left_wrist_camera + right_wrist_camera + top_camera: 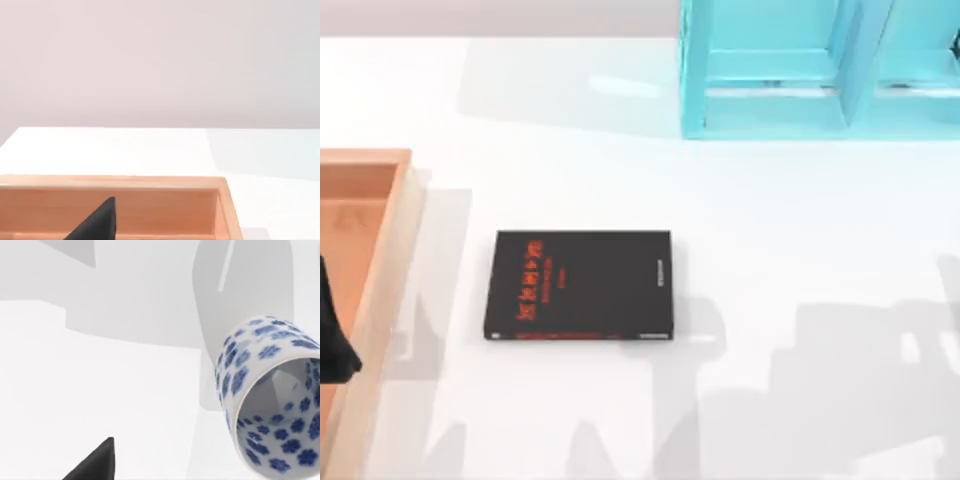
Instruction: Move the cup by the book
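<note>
The book (580,286) lies flat near the middle of the table, black with red-orange lettering on its cover. The cup (272,400), white with blue flower dots, looms close in the right wrist view, tilted so that its open mouth faces the camera. A dark part of my right gripper (95,462) shows just beside it; whether it touches the cup I cannot tell. My left gripper (335,330) hangs over the wooden tray at the table's left edge, and its dark tip (97,222) shows above the tray floor.
A wooden tray (390,260) runs along the left edge, its wall (150,182) close below the left gripper. A turquoise shelf unit (800,70) stands at the back right. Arm shadows fall across the white table at front right.
</note>
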Robot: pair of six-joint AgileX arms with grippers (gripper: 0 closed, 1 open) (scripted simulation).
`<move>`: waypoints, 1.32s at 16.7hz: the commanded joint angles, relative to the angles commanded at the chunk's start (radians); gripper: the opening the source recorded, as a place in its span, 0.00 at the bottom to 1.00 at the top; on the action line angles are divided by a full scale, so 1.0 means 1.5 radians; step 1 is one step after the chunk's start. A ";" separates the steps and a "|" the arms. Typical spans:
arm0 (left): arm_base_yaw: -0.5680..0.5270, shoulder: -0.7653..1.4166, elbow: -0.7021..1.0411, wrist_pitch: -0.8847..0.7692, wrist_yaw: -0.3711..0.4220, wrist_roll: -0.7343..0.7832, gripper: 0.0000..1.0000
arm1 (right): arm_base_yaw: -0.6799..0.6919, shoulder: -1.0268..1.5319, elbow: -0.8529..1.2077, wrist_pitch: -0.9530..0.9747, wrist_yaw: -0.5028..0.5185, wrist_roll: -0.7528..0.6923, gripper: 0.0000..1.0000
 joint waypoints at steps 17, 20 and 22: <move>0.000 0.000 0.000 0.000 0.000 0.000 1.00 | 0.000 0.039 -0.091 0.126 0.000 0.000 0.40; 0.000 0.000 0.000 0.000 0.000 0.000 1.00 | 0.000 0.039 -0.091 0.126 0.000 0.000 0.17; 0.000 0.000 0.000 0.000 0.000 0.000 1.00 | 0.000 0.039 -0.091 0.126 0.000 0.000 0.02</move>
